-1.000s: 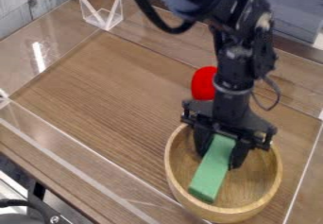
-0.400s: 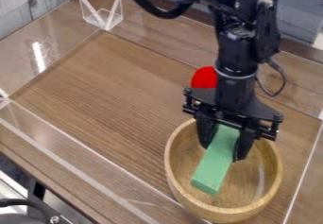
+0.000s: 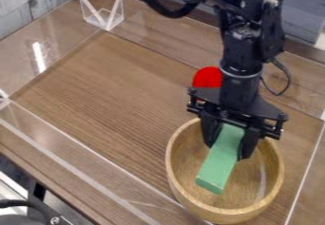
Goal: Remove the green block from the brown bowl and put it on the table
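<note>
The worktop (image 3: 121,82) is a brown wood-grain surface bounded by low clear acrylic walls (image 3: 51,139); it takes up most of the view. Taking the brown bowl (image 3: 184,186) as the landmark: it sits on the worktop at the lower right of the frame, its near rim running close to the bottom edge. The black robot arm (image 3: 244,39) comes down from the top of the frame and stands directly over the bowl, with the gripper (image 3: 235,134) pointing straight down just above the bowl's far rim. The gripper is closed on the upper end of the green block (image 3: 223,164), its black fingers (image 3: 206,134) flanking the bar on both sides. The block leans at a slant inside the bowl, its lower end towards the bowl's near left interior; whether that end touches the bowl floor cannot be told. A red rounded toy (image 3: 203,78) lies on the worktop just beyond the bowl's far rim, partly hidden behind the arm. Well away from the bowl, at the far left corner, a small clear acrylic stand (image 3: 102,13) rests near the wall. The arm's body masks the bowl's far rim.
</note>
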Tool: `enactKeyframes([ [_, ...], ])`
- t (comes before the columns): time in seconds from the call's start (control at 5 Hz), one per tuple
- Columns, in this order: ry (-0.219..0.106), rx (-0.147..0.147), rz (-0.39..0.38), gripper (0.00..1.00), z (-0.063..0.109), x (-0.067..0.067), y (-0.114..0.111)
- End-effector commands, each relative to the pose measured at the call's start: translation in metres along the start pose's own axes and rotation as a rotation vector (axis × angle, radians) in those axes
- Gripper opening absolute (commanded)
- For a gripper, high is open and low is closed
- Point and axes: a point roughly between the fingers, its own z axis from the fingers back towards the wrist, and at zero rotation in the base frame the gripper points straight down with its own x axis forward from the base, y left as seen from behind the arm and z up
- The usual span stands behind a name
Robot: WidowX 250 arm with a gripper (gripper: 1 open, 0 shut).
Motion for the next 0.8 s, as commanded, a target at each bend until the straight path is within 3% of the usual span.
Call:
enactKeyframes([
  [0.0, -0.035, -0.015, 0.008, 0.00, 0.0105, 0.0040, -0.0053],
  [0.6, -0.028, -0.014, 0.064, 0.00, 0.0057, -0.0028, -0.0122],
])
